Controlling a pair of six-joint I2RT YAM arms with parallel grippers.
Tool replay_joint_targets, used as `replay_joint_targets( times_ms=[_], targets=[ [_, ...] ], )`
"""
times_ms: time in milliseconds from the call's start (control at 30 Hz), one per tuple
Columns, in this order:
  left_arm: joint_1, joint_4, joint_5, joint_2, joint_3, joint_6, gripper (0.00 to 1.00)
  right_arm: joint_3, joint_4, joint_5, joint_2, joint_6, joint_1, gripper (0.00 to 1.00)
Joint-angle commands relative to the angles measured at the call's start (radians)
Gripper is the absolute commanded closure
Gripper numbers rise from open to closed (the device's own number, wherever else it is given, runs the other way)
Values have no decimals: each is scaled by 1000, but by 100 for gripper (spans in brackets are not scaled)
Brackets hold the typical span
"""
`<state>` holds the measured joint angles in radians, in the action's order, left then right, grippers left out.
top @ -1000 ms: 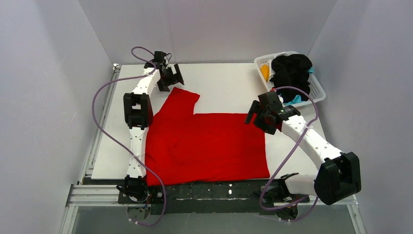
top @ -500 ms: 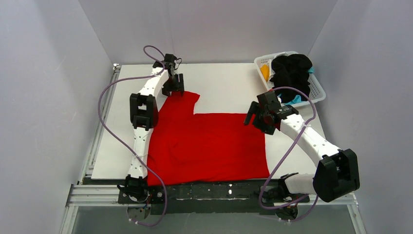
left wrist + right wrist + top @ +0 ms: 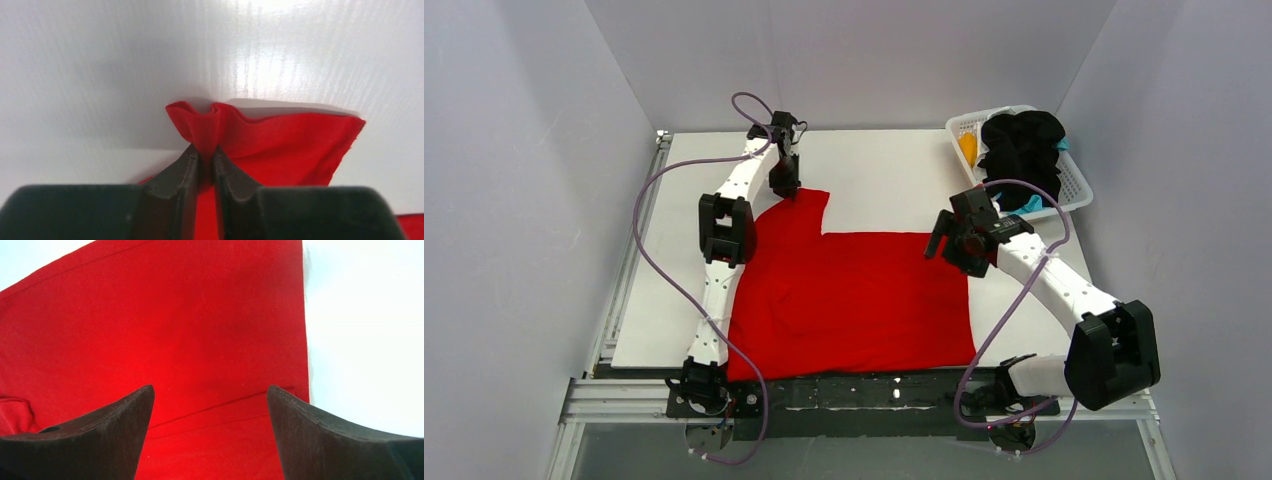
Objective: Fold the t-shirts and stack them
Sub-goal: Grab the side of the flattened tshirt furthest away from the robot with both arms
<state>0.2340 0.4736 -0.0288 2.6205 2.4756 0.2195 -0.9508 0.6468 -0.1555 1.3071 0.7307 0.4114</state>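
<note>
Red t-shirt (image 3: 854, 290) flat on the bench (image 3: 884, 170) under both tools. Right tool (image 3: 210, 387) wide open, empty, over the shirt's right edge. Farther, left tool (image 3: 205, 155) at the sleeve corner; grip hidden from overhead, plain from its wrist: pinched nearly shut on a puckered ridge of red cloth.

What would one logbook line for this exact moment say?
left pincer: shut on red t-shirt, far-left corner | right pincer: open over its far-right corner | rest of shirt: lying on table
</note>
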Motion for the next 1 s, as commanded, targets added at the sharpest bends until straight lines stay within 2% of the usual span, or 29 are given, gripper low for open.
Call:
replay_joint_targets(
  times_ms=[0,33,267,400,633,767,967],
  targets=[
    [-5,103,-16,66,-21,-41,94,-43,-6,-35,25,-11,-13,9],
    [-4,95,-17,65,-21,-40,100,-61,1,-45,37,-9,-22,10],
    [-4,60,11,47,-32,-55,100,-303,52,-129,249,-9,-92,16],
    [-4,36,66,20,-67,-49,100,-442,86,-264,421,11,-119,20],
    [-4,-6,83,-57,-186,-55,100,-656,146,-377,653,-12,-128,24],
    [-4,5,89,-71,-191,-46,100,-693,189,-407,730,-2,-128,25],
    [-4,-17,78,-117,-271,-64,100,-604,167,-398,720,22,-125,27]
  ],
)
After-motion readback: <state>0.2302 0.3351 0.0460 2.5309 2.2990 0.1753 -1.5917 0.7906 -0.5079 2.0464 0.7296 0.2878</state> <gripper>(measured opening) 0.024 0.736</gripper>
